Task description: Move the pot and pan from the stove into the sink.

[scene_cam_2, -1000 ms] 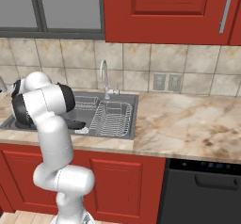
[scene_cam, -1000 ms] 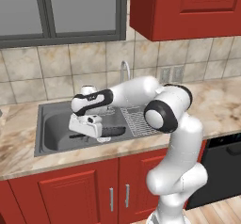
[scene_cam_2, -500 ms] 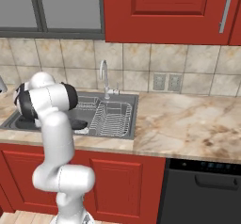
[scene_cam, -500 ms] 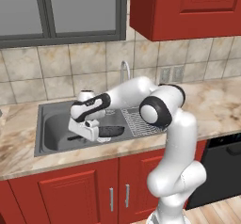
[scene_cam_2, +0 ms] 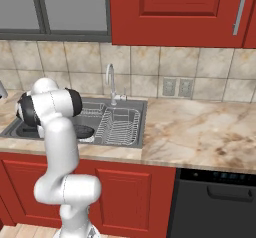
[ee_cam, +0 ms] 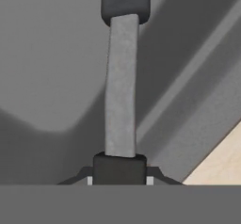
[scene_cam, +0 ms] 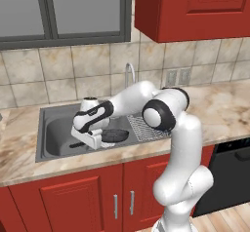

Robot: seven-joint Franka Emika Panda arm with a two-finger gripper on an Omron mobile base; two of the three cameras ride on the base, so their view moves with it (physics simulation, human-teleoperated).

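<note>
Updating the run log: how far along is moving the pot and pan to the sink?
Nothing looks finished. In hand: the gripper is shut on the pan's handle, with the pan down inside the sink. Left: release it, then bring the pot.

One pan (scene_cam: 115, 135), one sink (scene_cam: 53, 136), one faucet (scene_cam_2: 110, 83), one dish rack (scene_cam_2: 119, 126) and one gripper (scene_cam: 91, 139) were visible.

Red wall cabinets (scene_cam_2: 175, 7) hang at 12 o'clock above a beige tiled backsplash (scene_cam_2: 150, 69), a grey-framed window (scene_cam: 63, 11) at 10 o'clock, marble countertop (scene_cam_2: 200, 132) and black dishwasher (scene_cam_2: 215, 202) at 4 o'clock.
</note>
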